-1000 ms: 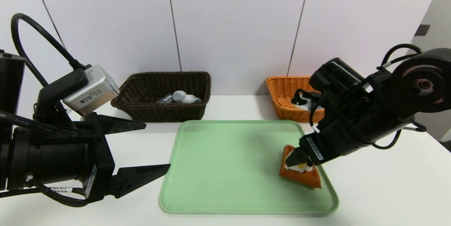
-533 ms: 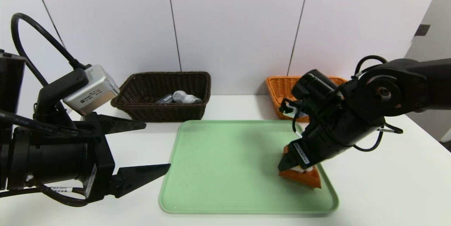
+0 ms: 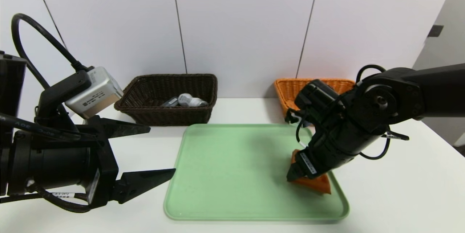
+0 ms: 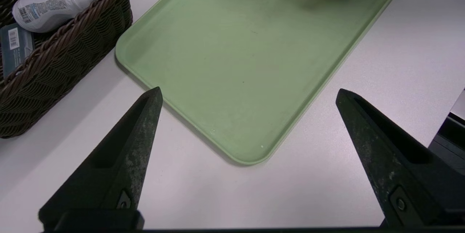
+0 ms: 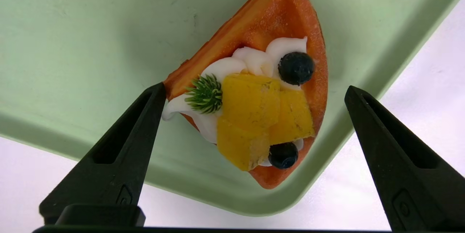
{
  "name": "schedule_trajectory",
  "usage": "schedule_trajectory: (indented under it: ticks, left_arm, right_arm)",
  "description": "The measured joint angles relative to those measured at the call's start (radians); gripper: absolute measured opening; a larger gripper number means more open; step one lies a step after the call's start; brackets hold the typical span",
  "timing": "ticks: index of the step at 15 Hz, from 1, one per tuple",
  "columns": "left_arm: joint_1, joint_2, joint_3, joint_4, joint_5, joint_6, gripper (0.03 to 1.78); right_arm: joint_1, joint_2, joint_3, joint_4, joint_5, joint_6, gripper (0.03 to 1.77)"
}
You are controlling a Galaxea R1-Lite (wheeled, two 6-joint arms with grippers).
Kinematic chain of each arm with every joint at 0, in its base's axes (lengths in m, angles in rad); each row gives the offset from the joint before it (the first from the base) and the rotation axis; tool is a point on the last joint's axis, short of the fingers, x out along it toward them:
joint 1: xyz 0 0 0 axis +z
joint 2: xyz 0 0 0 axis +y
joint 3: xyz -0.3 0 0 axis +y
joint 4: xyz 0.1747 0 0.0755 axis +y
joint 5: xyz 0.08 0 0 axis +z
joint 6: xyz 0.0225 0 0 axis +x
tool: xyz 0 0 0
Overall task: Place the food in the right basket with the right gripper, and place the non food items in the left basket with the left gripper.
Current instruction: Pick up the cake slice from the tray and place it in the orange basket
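Since earlier frame, my right gripper [image 5: 255,89] moved left, lower over waffle [image 5: 250,106]; jaws wide, holding nothing. Centre, descend, squeeze lightly. Left gripper [image 4: 249,90] parked beside tray [image 4: 232,62].

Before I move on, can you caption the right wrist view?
Open black right gripper poised over a fruit-and-cream-topped golden-brown waffle wedge on a pale green tray.

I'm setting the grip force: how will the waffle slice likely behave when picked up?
The waffle slice looks fairly stiff, holding its wedge shape. Its flat, wide form makes rolling unlikely. The piled toppings might shift if squeezed.
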Motion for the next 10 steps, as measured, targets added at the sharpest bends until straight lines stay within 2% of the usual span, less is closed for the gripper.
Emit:
schedule_trajectory:
  ticks: [6, 7, 10]
  left_arm:
    - [0.0, 0.001, 0.001, 0.0, 0.0, 0.0, 1.69]
    - [0.0, 0.001, 0.002, 0.0, 0.0, 0.0, 1.69]
    - [0.0, 0.002, 0.001, -0.001, 0.001, -0.001, 1.69]
  right_arm:
    - [0.013, 0.019, 0.001, 0.0, 0.001, 0.0, 1.7]
    - [0.014, 0.02, 0.001, 0.0, 0.001, 0.0, 1.64]
    - [0.014, 0.022, 0.001, 0.0, 0.001, 0.001, 1.18]
